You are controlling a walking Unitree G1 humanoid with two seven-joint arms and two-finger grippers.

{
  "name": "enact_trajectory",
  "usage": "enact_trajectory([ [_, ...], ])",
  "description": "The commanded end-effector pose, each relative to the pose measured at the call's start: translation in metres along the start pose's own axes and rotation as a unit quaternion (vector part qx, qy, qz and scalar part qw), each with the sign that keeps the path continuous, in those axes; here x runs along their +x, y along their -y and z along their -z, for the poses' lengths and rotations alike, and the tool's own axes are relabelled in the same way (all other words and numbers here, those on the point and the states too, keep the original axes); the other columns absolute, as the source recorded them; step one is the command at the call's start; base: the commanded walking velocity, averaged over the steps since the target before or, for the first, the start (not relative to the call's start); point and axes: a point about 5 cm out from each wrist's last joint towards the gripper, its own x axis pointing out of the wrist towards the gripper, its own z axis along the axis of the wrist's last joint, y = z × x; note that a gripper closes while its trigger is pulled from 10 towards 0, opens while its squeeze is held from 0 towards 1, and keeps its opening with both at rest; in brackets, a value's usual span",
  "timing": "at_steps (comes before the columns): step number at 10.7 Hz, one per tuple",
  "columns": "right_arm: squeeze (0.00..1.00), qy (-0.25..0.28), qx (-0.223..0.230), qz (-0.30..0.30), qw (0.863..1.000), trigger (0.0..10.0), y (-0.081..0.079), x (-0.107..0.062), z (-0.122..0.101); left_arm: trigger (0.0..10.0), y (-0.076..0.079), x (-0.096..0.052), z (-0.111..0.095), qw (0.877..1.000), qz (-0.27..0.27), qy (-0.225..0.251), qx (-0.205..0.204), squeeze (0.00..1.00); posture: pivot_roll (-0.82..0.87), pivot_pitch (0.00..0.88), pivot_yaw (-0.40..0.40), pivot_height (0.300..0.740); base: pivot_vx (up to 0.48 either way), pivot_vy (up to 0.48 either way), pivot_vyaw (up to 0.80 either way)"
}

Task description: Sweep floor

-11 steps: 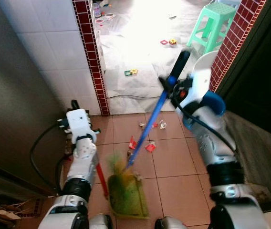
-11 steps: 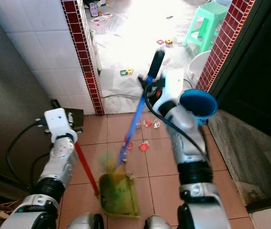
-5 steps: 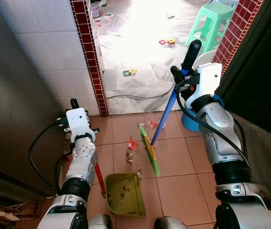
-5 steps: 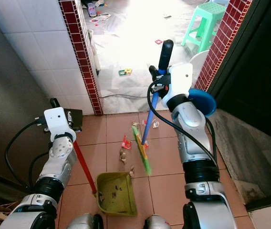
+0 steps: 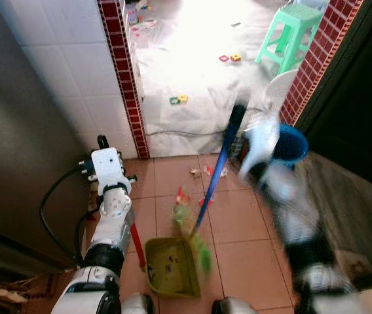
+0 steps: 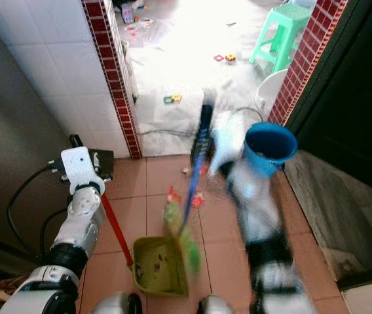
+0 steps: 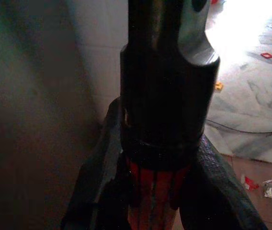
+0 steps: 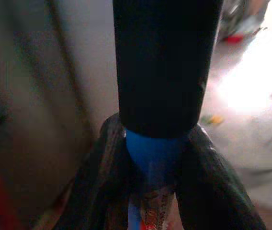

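A broom with a blue shaft [image 5: 213, 176], black grip and green bristles [image 5: 198, 243] slants down to the tiled floor. Its bristles are at the right edge of a green dustpan [image 5: 169, 267]. My right gripper [image 8: 153, 194] is shut on the shaft just below the black grip; that arm [image 5: 274, 176] is blurred by motion. My left gripper [image 7: 157, 191] is shut on the dustpan's red handle [image 5: 135, 241] and holds the pan on the tiles. Small litter scraps [image 5: 207, 171] lie on the tiles beyond the pan.
A blue bucket [image 5: 292, 145] stands at the right by a red brick pillar [image 5: 317, 59]. Another brick pillar [image 5: 124, 85] edges the doorway on the left. Beyond it a white sheet carries toys and a green stool [image 5: 289, 29]. A black cable [image 5: 54, 204] loops at my left.
The broom went from the dustpan out to the litter and has now swung back, bristles against the pan's edge. The right arm is moving fast. The left arm and dustpan stayed put.
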Motion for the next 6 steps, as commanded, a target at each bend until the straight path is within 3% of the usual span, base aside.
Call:
enact_trajectory([
  [1, 0.0, 0.028, 0.015, -0.035, 0.999, 10.0, -0.01, 0.007, -0.016, 10.0, -0.003, 0.001, -0.002, 1.0, 0.002, 0.005, 0.013, 0.0, -0.13, 0.057, 0.041, 0.74, 0.0, 0.0, 0.0],
  [3, 0.0, 0.069, 0.073, -0.061, 0.993, 10.0, -0.01, 0.012, -0.043, 10.0, -0.002, 0.002, -0.002, 1.0, 0.003, 0.004, 0.014, 0.0, -0.13, 0.054, 0.042, 0.74, 0.0, 0.0, 0.0],
  [5, 0.0, 0.139, 0.135, -0.083, 0.978, 10.0, -0.002, 0.015, -0.088, 10.0, -0.001, 0.001, -0.002, 1.0, 0.004, 0.003, 0.013, 0.0, -0.13, 0.055, 0.044, 0.74, 0.0, 0.0, 0.0],
  [6, 0.0, 0.158, 0.129, -0.073, 0.976, 10.0, 0.004, 0.016, -0.1, 10.0, 0.0, 0.0, -0.001, 1.0, 0.006, 0.002, 0.013, 0.0, -0.13, 0.057, 0.045, 0.74, 0.0, 0.0, 0.0],
])
